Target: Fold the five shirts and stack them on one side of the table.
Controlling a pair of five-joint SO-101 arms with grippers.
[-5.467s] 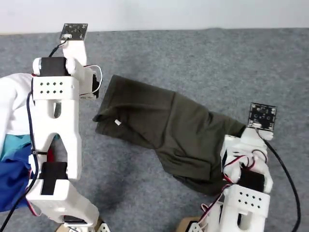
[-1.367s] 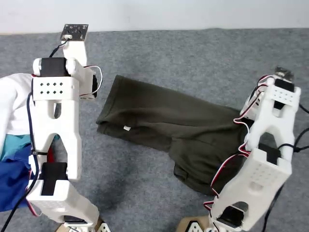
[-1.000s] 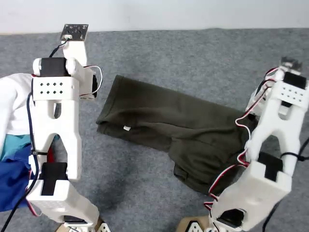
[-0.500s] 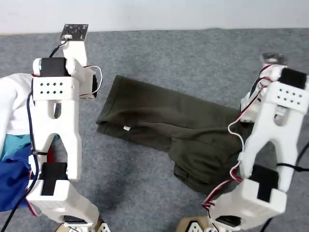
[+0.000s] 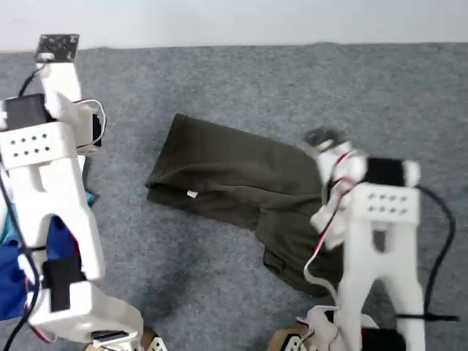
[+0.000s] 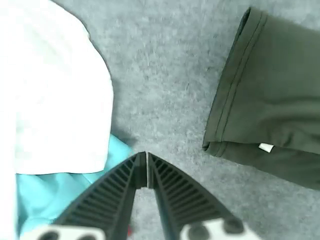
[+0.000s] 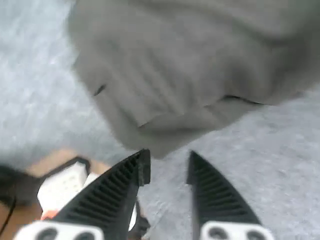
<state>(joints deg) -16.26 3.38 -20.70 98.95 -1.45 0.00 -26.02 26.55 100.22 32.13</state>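
Showing white shirt [image 6: 50,90] near olive shirt [image 6: 272,95] — left wrist view.

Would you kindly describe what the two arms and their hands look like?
Both the left arm and the right arm are white plastic shells with rows of small holes, joined by black motors and strung with red, black and white wires. The left hand and the right hand each have two black, ribbed, tapering fingers on white bases.
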